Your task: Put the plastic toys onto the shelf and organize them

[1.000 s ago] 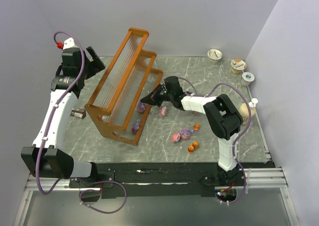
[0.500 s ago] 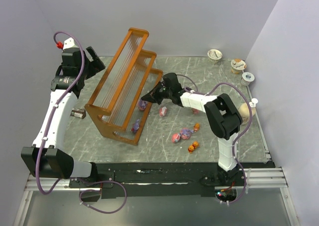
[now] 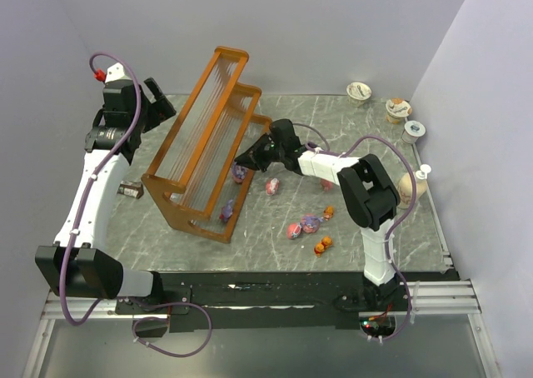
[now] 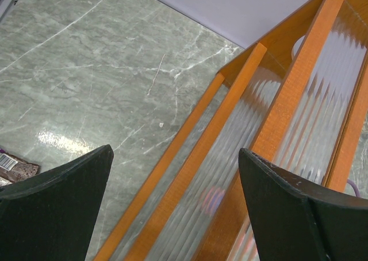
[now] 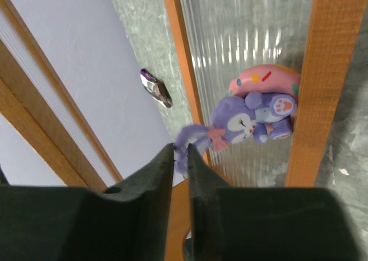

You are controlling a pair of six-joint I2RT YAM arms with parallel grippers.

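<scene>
Right arm: stretched left across the table (image 3: 400,220), with the right gripper (image 5: 181,157) at about the middle of the shelf's (image 3: 200,149) lowest tier.
Right grip: only a narrow gap; the purple toy's (image 5: 244,120) ears sit at the tips, and I cannot tell whether they are pinched.
Purple toy: bear-like, lying on the ribbed lowest tier, touching a pink toy (image 5: 261,78).
Left arm: raised at far left, with the left gripper (image 4: 175,153) spread wide and holding nothing, to the left of the shelf.
</scene>
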